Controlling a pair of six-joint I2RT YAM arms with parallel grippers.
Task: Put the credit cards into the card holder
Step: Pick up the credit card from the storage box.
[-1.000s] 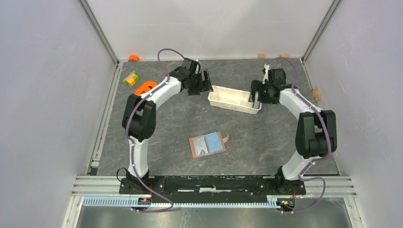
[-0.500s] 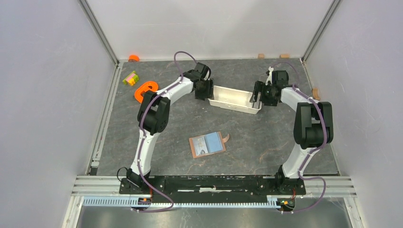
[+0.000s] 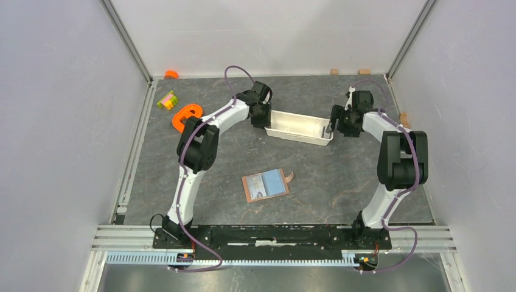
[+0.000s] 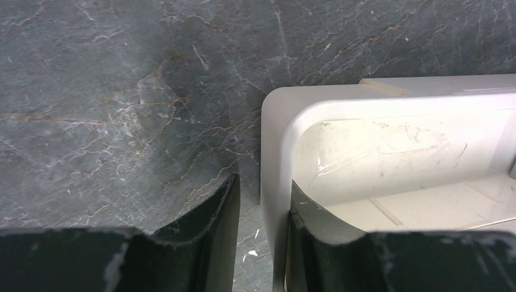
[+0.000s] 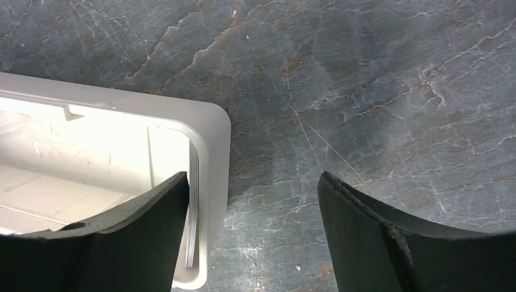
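The main risk is judged to lie at the tray (image 3: 293,125), not at the cards. The left gripper (image 4: 263,185) is set over the tray's left end wall with its jaws narrow. One finger is inside against the wall and one is outside, and a thin strip of table (image 3: 341,182) is seen between the outer finger and the wall, so nothing is pinched yet. The right gripper (image 5: 252,176) is spread wide over the other end wall, with its outer finger well apart from it. If the tray is pulled or lifted while only one end is clamped, it could turn, tilt or slip out. A finger could also be pushed against the wall from inside.

Thin grey lines are seen against the inner right end wall (possibly edges of cards, but it cannot be told). If they are cards, they could be caught by the inner finger.

The cards (image 3: 268,184) that can be seen lie on the open holder (image 3: 246,188), near the middle of the table and well apart from the tray and both grippers. They seem to lie loose, not inserted, so the task is judged as not done. Any sweep of an arm over this place could shift them.

The table is dark grey, like stone, with brown veins. It is closed in by pale walls and metal rails. An orange ring (image 3: 187,115), a coloured block (image 3: 166,100) and some small tan pieces (image 3: 334,71) are placed near the far edges.
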